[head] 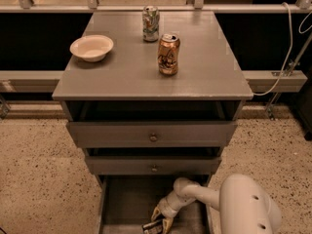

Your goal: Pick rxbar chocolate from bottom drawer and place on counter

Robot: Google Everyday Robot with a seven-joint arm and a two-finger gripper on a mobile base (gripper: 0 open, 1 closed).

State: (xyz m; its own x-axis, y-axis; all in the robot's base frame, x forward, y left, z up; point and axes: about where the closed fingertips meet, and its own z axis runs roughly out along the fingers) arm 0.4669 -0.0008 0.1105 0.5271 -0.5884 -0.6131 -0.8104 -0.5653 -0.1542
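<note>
The bottom drawer [122, 204] stands pulled open at the foot of the grey cabinet. My white arm reaches down into it from the lower right. My gripper [160, 219] sits low in the drawer, right over the rxbar chocolate [152, 226], a small dark wrapper lying on the drawer floor at the frame's bottom edge. The yellowish fingers [167, 223] straddle the bar. The counter [204, 67] above is the flat grey cabinet top.
On the counter stand a copper-coloured can [168, 53], a green and white can [150, 23] behind it, and a cream bowl [91, 48] at the left. Two shallower drawers with round knobs [153, 137] are partly pulled out above the bottom drawer. Speckled floor surrounds the cabinet.
</note>
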